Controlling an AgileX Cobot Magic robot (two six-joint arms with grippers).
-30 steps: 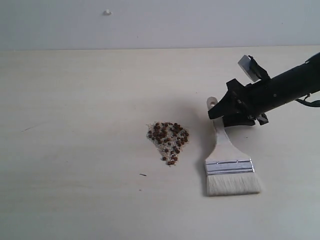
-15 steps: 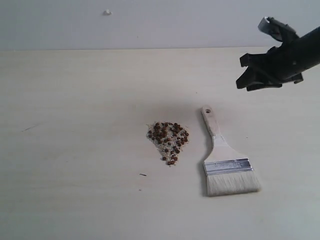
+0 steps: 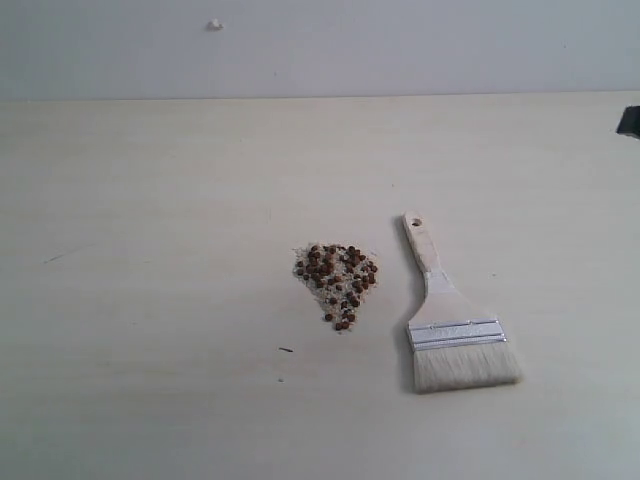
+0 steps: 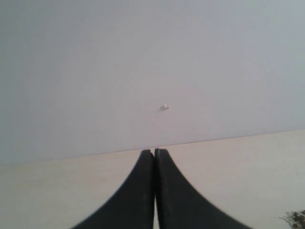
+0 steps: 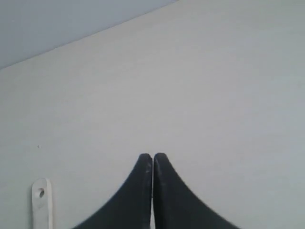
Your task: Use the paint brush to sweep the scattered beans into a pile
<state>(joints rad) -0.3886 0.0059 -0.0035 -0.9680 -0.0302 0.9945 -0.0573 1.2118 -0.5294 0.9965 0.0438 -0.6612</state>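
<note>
The reddish-brown beans point(image 3: 338, 279) lie gathered in one small heap at the middle of the pale table, mixed with whitish crumbs. The paint brush point(image 3: 449, 320) lies flat just right of the heap, its holed handle end pointing away and the off-white bristles toward the front; nothing holds it. Only a dark sliver of the right arm point(image 3: 629, 121) shows at the right edge. My right gripper point(image 5: 153, 155) is shut and empty above the table, with the handle end point(image 5: 41, 200) off to one side. My left gripper point(image 4: 154, 151) is shut and empty, with a few beans point(image 4: 298, 217) at the frame corner.
The table point(image 3: 150, 300) ends at a grey wall point(image 3: 320, 50) behind, which carries a small white speck point(image 3: 214, 24). A tiny dark fleck point(image 3: 286, 350) lies in front of the heap.
The right arm has let go of the brush handle, risen and withdrawn to the right until almost out of the exterior view. The brush's handle end has come down, while its bristles have stayed nearly in place and the bean heap has stayed put.
</note>
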